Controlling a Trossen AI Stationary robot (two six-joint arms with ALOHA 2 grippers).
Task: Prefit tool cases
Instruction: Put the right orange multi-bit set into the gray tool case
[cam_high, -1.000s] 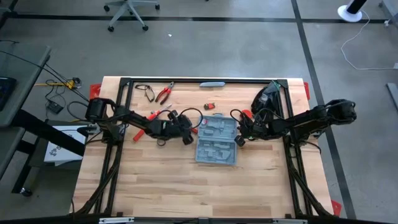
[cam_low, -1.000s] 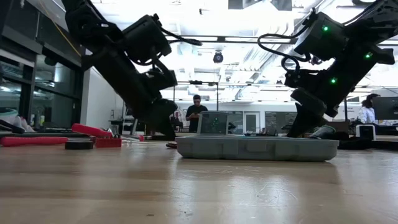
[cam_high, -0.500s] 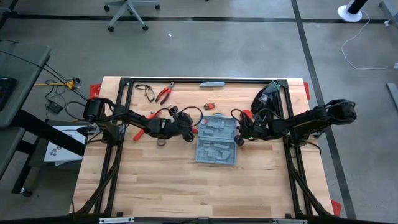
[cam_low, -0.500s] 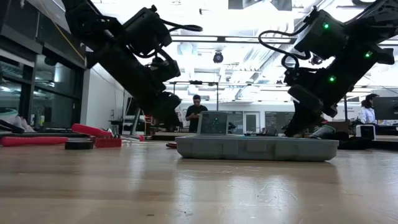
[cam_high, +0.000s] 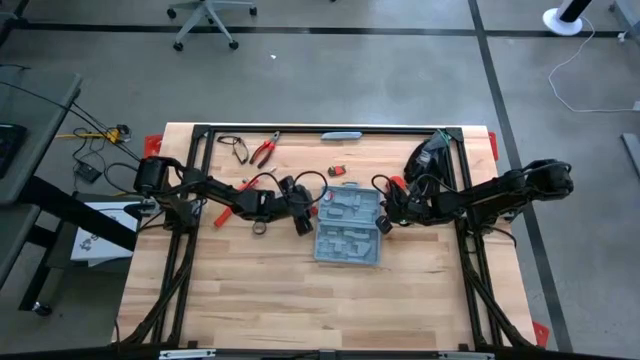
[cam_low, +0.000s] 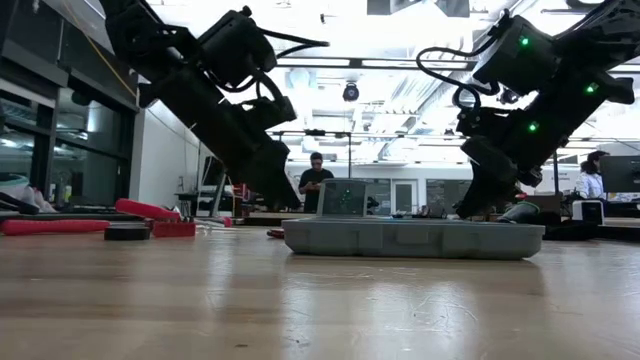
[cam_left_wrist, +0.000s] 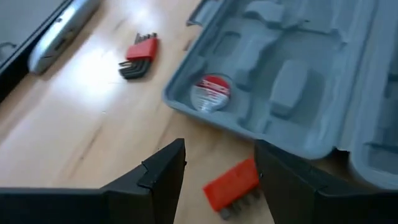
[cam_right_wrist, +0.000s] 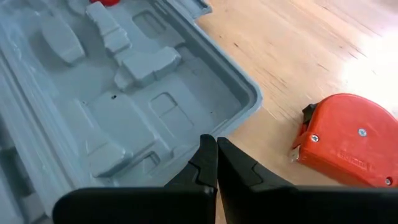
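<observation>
One wooden table (cam_high: 260, 300) carries everything, and two dark arms reach in over it from its left and right edges. One grey-blue tool case (cam_high: 349, 228) lies opened flat near the middle of the table, a little toward the far edge, its moulded grey slots facing up; from table height it shows as one low grey slab (cam_low: 413, 238). The left gripper (cam_high: 304, 215) hangs just beside the case's left edge with its two fingers spread apart and nothing between them; its wrist camera looks down between them (cam_left_wrist: 217, 171) onto one small red block (cam_left_wrist: 233, 184) lying on the wood just beside the case. The right gripper (cam_high: 385, 224) sits at the case's right edge, its two fingers pressed together on nothing (cam_right_wrist: 216, 163). One orange tape measure (cam_right_wrist: 347, 140) rests on the wood near that edge. One pair of red-handled pliers (cam_high: 264, 150) lies near the far edge, toward the left corner. One red set of hex keys (cam_left_wrist: 139, 55) lies near the case's far end. One round red-and-white disc (cam_left_wrist: 212, 92) sits in a case slot.
</observation>
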